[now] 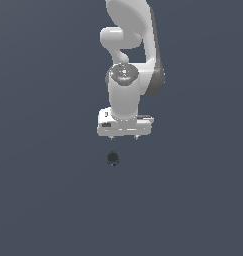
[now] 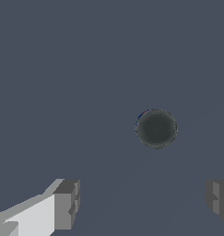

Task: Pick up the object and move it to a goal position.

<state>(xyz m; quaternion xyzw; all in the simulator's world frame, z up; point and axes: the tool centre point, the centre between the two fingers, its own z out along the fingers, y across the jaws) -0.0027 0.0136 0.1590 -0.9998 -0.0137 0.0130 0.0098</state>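
Pincer agape above can

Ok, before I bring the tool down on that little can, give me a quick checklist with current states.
1. Tool open: ok, fingers stand wide apart.
2. Tool empty: ok, nothing between the fingers.
3. Dark can in wrist view: ok, fully visible.
4. Can centred between the fingers: not ok, it sits nearer one finger.
5. Can free of the tool: ok, a clear gap in the exterior view.
6. Goal position: cannot tell, no marker shows.
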